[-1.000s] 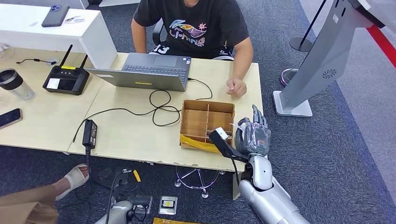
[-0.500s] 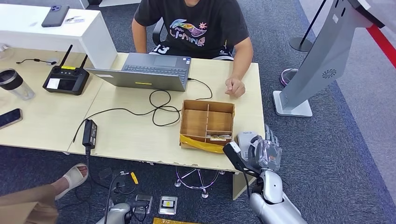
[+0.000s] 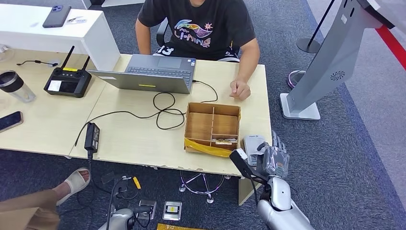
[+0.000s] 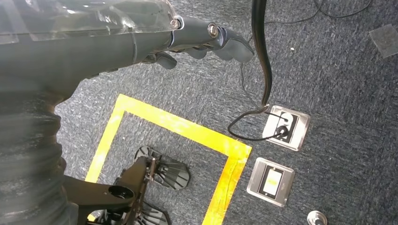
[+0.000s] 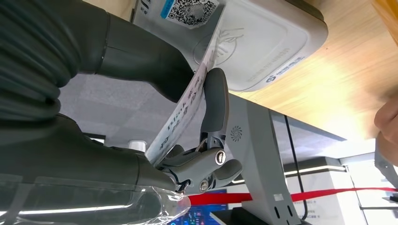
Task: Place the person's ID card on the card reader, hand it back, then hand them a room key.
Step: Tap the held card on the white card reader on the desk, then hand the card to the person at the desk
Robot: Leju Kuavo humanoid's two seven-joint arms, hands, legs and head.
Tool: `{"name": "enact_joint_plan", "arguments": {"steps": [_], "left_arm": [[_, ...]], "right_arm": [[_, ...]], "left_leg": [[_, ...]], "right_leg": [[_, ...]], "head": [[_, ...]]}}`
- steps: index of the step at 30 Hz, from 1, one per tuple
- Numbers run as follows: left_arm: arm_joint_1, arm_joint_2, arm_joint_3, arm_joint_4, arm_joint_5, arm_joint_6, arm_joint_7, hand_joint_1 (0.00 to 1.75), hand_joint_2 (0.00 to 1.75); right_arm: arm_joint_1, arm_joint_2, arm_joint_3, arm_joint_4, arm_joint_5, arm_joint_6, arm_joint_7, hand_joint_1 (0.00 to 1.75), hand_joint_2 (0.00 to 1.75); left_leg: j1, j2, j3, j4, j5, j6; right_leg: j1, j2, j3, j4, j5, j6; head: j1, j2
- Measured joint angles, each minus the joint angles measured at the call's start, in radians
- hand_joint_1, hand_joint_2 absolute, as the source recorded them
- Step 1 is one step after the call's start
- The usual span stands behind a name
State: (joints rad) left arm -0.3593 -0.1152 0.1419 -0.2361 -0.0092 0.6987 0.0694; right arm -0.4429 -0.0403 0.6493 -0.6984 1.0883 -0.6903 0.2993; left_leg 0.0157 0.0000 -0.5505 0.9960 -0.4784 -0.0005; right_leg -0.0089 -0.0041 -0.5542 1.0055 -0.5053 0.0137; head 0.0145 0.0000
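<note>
At wooden desk (image 3: 134,139) edge: right robot hand (image 5: 141,117) pinching ID card (image 5: 187,105) over card reader (image 5: 263,37).

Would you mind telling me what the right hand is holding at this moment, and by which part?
The right hand pinches the ID card between thumb and finger near one end, just above the card reader.

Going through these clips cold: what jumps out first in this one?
The right hand at the desk's near right corner, pinching the ID card above the white card reader. Next, the person seated across behind a grey laptop, and the divided cardboard box beside the reader.
</note>
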Motion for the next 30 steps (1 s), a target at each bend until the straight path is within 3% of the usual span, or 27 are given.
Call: {"name": "enact_joint_plan", "arguments": {"steps": [18,24,30], "left_arm": [[0.0,0.001,0.055,0.0,-0.046,0.0,-0.002,0.0,1.75],[0.0,0.001,0.067,0.0,-0.052,0.0,-0.002,0.0,1.75],[0.001,0.0,0.067,0.0,-0.04,0.0,-0.002,0.0,1.75]], "right_arm": [[-0.013,0.011,-0.011,0.008,0.013,-0.008,-0.028,1.73,1.75],[-0.015,0.011,-0.041,-0.075,0.052,-0.009,-0.05,1.67,1.75],[-0.034,0.002,-0.052,-0.234,0.076,-0.001,-0.003,1.64,1.75]], "left_leg": [[0.0,0.0,0.0,0.0,0.0,0.0],[0.0,0.0,0.0,0.0,0.0,0.0],[0.0,0.0,0.0,0.0,0.0,0.0]], "right_leg": [[0.0,0.0,0.0,0.0,0.0,0.0],[0.0,0.0,0.0,0.0,0.0,0.0],[0.0,0.0,0.0,0.0,0.0,0.0]], "head": [[0.0,0.0],[0.0,0.0],[0.0,0.0]]}}
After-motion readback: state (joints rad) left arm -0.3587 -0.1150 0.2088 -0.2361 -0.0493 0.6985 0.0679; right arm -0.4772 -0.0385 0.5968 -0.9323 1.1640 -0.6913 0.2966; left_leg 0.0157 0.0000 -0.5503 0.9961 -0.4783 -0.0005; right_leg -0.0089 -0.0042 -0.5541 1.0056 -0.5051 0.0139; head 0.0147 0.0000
